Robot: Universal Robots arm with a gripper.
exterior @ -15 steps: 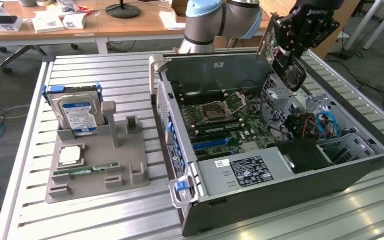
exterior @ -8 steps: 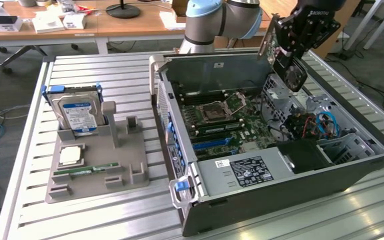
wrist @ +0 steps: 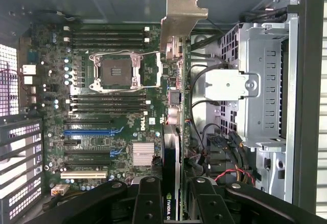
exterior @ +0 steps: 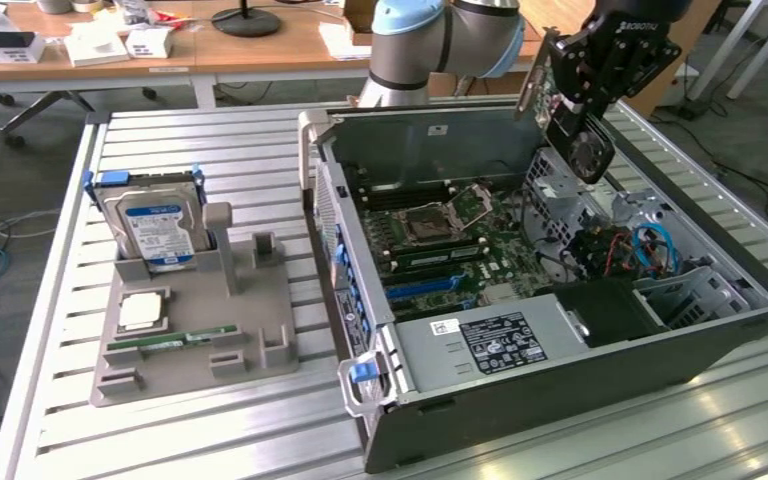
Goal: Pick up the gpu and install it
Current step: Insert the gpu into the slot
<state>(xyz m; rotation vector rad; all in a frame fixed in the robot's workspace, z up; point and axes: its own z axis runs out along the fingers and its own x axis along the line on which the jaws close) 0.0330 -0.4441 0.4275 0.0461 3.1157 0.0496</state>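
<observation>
The gpu is a dark card with a round fan and a silver bracket. It hangs on edge above the open computer case, over the back right of the motherboard. My gripper is shut on the card's upper part. In the wrist view I look along the gpu edge-on, its bracket at the far end and my gripper clamped around the near end. The card is in the air above the board, to one side of the blue slots.
A grey holder at the exterior view's left carries a silver hard drive, a CPU and a green RAM stick. The case lies on a slatted metal table. A metal drive cage and cables stand beside the card.
</observation>
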